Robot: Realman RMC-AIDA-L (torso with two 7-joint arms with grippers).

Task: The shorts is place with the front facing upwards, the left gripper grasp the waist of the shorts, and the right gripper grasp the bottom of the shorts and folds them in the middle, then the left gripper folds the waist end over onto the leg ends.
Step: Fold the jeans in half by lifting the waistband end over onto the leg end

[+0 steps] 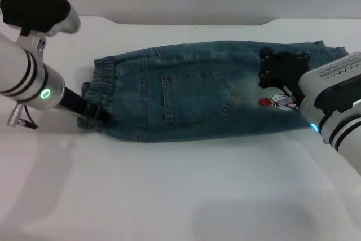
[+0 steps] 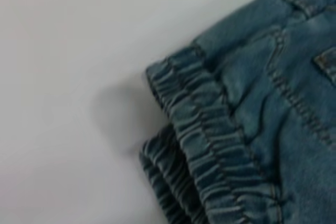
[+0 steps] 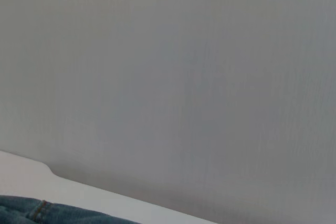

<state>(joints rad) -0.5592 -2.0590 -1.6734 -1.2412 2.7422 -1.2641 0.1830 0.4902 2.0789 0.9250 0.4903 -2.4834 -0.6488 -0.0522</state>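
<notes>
The shorts point(image 1: 214, 91) are seen lying flat near the middle of the white surface point(image 1: 169, 196), already folded lengthwise so that one leg lies on the other, with a patch pocket point(image 1: 197, 97) facing up. The gathered waist point(image 1: 101, 91) lies toward the robot's left and the leg ends point(image 1: 316, 55) toward its right, the small cartoon print point(image 1: 276, 102) showing near the hem. The first fold is therefore judged done; the second, carrying the waist over onto the leg ends, is judged not yet begun. The left gripper point(image 1: 93, 118) is set low at the near corner of the waistband, though whether it has pinched the cloth is not clearly shown; in the left wrist view only the ruched band point(image 2: 210, 145) and bare surface are seen. The right gripper point(image 1: 282, 71) hangs above the leg end, and whether it is spread or pressed together cannot be told. Open surface is seen in front of the shorts and to the left, while the far leg corner lies close to the rear edge.
</notes>
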